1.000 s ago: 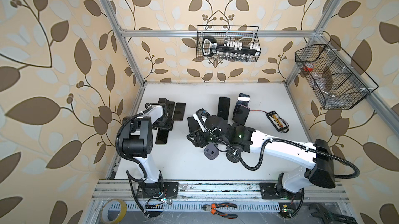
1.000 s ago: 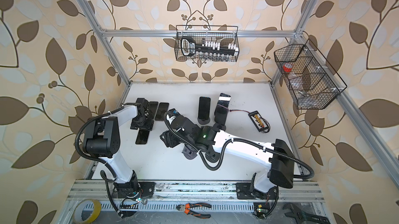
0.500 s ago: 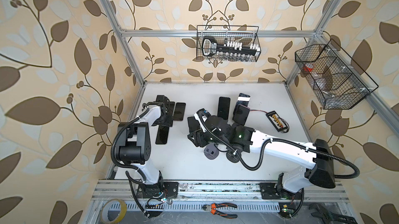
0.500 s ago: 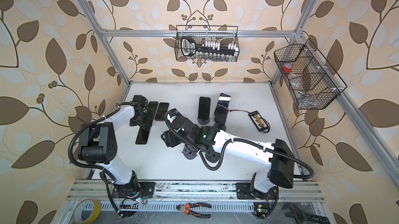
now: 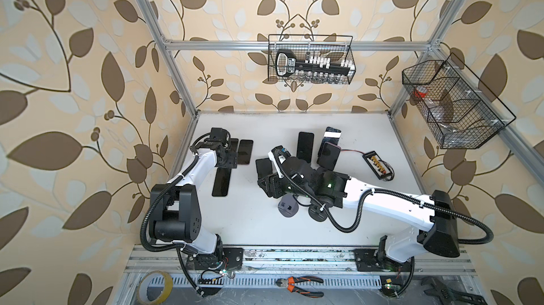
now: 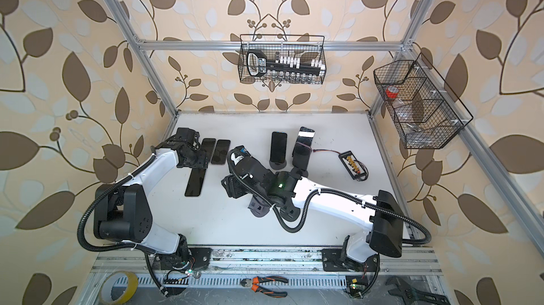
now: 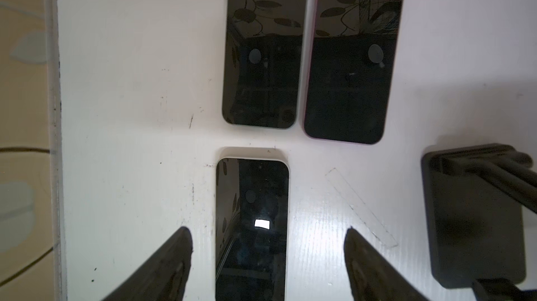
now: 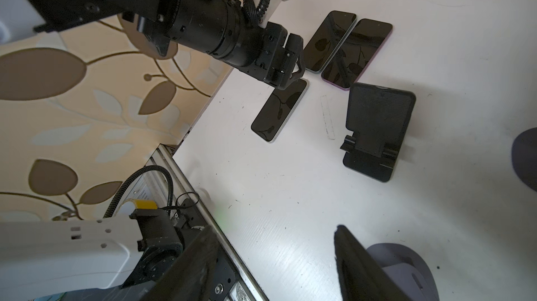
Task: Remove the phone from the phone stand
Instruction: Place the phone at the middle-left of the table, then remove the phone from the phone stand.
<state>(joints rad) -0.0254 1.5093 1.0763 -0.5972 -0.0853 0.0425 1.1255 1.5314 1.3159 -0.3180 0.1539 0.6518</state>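
The left claw (image 7: 267, 234) hangs open over a flat phone (image 7: 252, 189) on the bench (image 7: 130, 110), with one finger on each side of it, not gripping. The right claw (image 8: 273, 231) is open too, and empty. One phone (image 5: 305, 146) leans in its phone stand (image 6: 277, 165), farther back.

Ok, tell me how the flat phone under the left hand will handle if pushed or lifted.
The phone looks rigid, so it shouldn't flex. Its glossy glass probably slides easily on the smooth white table. Lying flush, its thin edges likely give the left hand little to pinch.
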